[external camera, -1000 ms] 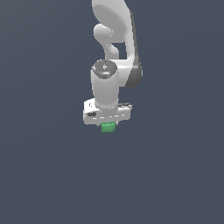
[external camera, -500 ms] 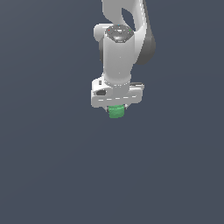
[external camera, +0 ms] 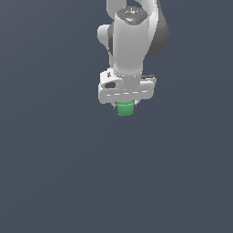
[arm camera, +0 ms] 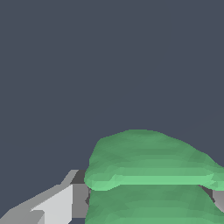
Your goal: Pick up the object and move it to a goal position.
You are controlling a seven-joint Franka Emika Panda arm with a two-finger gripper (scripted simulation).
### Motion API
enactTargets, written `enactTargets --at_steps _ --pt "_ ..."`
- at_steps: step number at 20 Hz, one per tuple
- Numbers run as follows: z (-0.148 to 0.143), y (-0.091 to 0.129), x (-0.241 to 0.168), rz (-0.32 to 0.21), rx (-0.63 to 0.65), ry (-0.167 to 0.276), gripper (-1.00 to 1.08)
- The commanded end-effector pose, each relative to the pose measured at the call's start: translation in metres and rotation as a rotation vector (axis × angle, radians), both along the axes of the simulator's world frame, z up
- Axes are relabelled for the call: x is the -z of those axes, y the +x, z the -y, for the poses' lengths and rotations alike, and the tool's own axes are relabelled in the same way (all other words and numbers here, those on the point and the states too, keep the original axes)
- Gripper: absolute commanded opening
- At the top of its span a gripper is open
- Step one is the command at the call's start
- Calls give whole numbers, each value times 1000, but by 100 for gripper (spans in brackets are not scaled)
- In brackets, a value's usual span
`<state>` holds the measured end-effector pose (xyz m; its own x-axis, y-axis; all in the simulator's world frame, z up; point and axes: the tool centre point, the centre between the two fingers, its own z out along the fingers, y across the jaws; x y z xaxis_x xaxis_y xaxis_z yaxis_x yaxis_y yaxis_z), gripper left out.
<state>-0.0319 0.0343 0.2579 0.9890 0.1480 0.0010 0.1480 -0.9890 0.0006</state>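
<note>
Object: we log a green ridged lump seated between the jaws.
Gripper: jaws clenched on the object.

The object sits between the jaws, directly beneath the arm; nothing else nearby

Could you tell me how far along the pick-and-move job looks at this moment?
The pick looks done: the claw is shut on the green object, which fills the wrist view between grey fingers. The carry is in hand. Reaching the goal remains; no goal marker shows in either view.
</note>
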Motion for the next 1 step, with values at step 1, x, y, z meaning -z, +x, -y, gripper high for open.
enactTargets --at_steps 1 --pt "0 0 -1 -1 1 0 -100"
